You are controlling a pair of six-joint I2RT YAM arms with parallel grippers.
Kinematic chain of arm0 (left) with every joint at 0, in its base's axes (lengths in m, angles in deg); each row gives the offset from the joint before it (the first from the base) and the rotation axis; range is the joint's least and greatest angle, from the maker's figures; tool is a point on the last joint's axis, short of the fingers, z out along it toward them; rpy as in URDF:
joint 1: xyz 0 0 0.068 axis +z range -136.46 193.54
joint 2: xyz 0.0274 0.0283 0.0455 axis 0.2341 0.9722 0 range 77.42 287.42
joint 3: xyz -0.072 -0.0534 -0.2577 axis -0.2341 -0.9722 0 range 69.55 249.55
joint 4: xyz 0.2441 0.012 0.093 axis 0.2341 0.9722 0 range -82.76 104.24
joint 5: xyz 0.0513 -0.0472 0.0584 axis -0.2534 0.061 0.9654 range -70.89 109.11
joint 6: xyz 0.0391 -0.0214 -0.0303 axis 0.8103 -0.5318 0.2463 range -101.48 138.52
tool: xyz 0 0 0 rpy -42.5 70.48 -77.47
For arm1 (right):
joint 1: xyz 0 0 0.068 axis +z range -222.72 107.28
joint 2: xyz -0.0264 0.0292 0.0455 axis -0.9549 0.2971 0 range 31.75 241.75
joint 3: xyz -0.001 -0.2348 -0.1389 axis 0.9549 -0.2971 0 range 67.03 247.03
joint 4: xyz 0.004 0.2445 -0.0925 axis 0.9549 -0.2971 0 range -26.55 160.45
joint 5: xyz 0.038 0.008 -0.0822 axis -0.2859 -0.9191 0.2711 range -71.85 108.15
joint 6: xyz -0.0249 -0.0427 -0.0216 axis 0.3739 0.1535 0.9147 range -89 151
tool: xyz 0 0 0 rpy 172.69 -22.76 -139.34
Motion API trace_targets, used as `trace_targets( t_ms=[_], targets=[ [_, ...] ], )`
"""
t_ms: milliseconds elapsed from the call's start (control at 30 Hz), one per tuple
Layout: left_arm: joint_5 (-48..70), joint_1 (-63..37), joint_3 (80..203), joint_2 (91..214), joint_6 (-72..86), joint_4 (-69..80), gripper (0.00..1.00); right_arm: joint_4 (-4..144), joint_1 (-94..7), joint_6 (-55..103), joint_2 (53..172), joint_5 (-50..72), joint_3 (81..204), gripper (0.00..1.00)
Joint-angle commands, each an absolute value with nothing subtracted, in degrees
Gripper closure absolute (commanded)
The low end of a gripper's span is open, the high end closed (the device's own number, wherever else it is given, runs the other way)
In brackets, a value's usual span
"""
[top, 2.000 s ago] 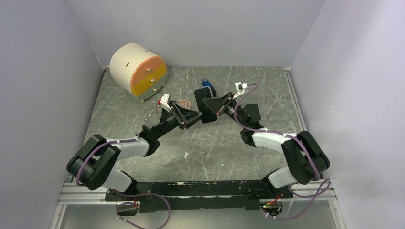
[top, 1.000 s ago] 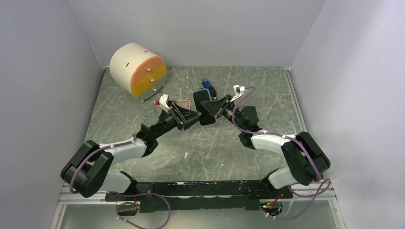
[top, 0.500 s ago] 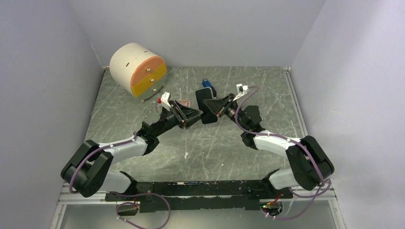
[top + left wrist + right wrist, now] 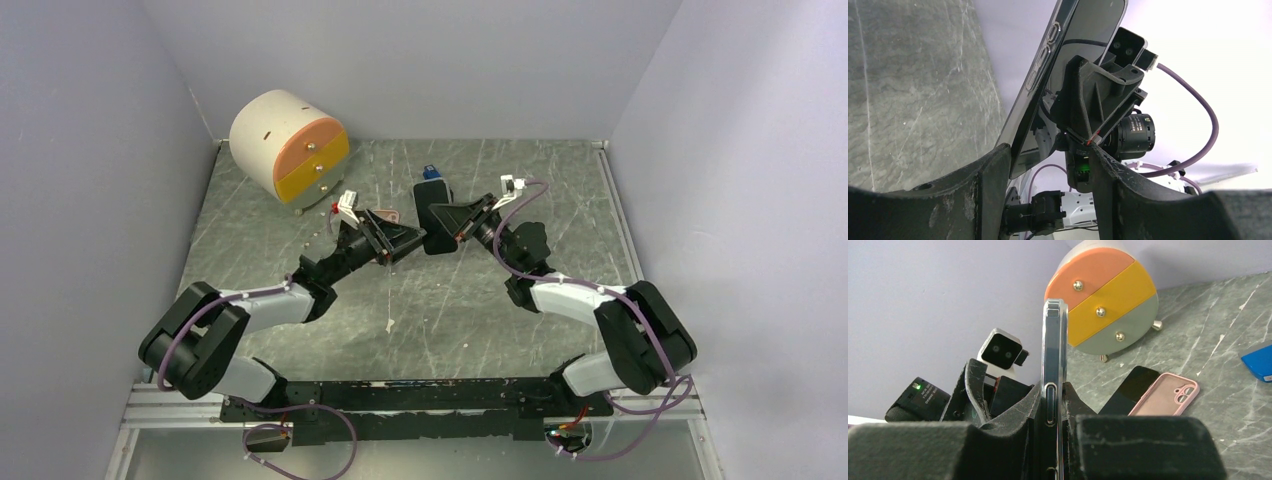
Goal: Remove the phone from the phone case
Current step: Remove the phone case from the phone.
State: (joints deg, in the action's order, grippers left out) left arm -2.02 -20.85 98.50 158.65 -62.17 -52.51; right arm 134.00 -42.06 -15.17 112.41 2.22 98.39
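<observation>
My right gripper [image 4: 447, 224] is shut on a dark phone in a clear case [image 4: 432, 212] and holds it above the table. In the right wrist view the cased phone [image 4: 1054, 340] stands edge-on, upright, clamped between my right gripper's [image 4: 1053, 396] two pads. My left gripper [image 4: 400, 240] is open just left of the phone. In the left wrist view the phone's back [image 4: 1063, 60] rises between my spread fingers [image 4: 993, 185], its lower corner close to the left one, with my left gripper [image 4: 1048, 154] holding nothing.
A round drawer unit [image 4: 290, 148] with orange and yellow fronts stands at the back left. A pink empty case [image 4: 1168, 394] and a black phone [image 4: 1130, 389] lie on the table behind my left gripper. A blue object [image 4: 432, 173] lies at the back centre.
My right gripper has kept the cased phone nearly still. My left gripper has edged closer to the phone's near end and stays open.
</observation>
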Motion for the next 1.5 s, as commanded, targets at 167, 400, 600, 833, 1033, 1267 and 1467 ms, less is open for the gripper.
trace_targets(
  t_ms=[167,400,600,833,1033,1267,1467],
  targets=[
    [-4.51,-20.3,103.64,152.37,-54.09,-55.81,0.35,132.49,-40.49,-16.67,111.39,0.21,96.67,1.0],
    [-5.12,-20.08,102.17,146.44,-41.53,-40.64,0.25,124.41,-44.12,-16.72,106.73,2.0,99.15,1.0],
    [9.33,-23.73,104.68,137.9,-9.64,-16.81,0.16,112.35,-45.21,-17.76,103.6,2.51,102.57,1.0],
    [26.11,-35.98,103.45,140.96,18.4,-17.83,0.06,101.05,-45.26,-21.15,102.42,3.03,106.32,1.0],
    [33.37,-41.57,99.62,143.37,31.99,-28.7,0.06,99.41,-45.21,-22.1,102.04,1.72,106.89,1.0],
    [35.72,-44.27,98.49,148.32,39.22,-38.32,0.08,100.92,-45.21,-24.32,102.32,-0.02,106.54,1.0],
    [37.81,-47.82,98.66,151.81,46.78,-43.79,0.07,100.77,-45.21,-24.86,102.17,-0.78,106.74,1.0]
  ],
)
